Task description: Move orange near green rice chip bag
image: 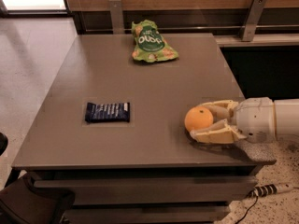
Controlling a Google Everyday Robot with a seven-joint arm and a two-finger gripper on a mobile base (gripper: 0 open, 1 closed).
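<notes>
The orange [198, 118] sits at the front right of the grey table [154, 85], between the two cream fingers of my gripper [200, 122]. The gripper reaches in from the right, low over the table, and its fingers are closed around the orange. The green rice chip bag [151, 42] lies flat near the table's far edge, well away from the orange.
A flat dark blue wrapper [108, 112] lies at the front left of the table. A wooden wall with metal brackets [117, 14] runs behind the far edge. A power strip [271, 189] lies on the floor at the lower right.
</notes>
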